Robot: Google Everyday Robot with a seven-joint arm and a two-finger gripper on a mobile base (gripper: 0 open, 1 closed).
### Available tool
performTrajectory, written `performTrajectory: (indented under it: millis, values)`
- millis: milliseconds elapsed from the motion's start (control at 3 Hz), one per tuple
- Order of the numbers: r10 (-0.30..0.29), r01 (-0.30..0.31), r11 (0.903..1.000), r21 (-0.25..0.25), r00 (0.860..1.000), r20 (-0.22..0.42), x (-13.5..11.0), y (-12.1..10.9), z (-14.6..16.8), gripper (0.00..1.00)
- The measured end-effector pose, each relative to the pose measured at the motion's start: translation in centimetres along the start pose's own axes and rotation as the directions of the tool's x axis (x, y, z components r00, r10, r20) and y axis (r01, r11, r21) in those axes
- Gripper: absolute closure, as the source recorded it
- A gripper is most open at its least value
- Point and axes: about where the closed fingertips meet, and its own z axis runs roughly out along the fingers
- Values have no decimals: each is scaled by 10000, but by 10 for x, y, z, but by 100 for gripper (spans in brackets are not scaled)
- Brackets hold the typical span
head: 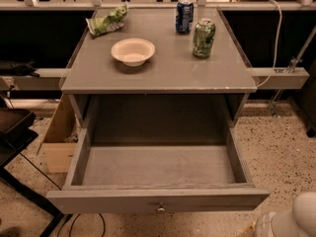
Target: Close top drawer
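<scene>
The top drawer (158,200) is a wide grey wooden drawer under the grey tabletop (163,75). It is pulled far out toward me. Its shallow box (158,164) is empty, and a small round metal knob (160,209) sits at the centre of its front. My gripper (289,222) shows only as a pale rounded shape in the bottom right corner. It is to the right of the drawer front, a little below it, and apart from it.
On the tabletop are a white bowl (133,51), a blue can (184,16), a green can (203,37) and a green snack bag (107,22). A cardboard box (60,142) stands left of the cabinet. A black chair (12,127) is at the left. The floor is speckled.
</scene>
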Motion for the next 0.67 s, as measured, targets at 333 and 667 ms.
performTrajectory:
  millis: [333, 667]
  values:
    - [-134, 126, 9998, 170, 9985, 522, -13, -21, 38, 100]
    - [-305, 252, 9989, 393, 9897, 1401, -40, -38, 63, 100]
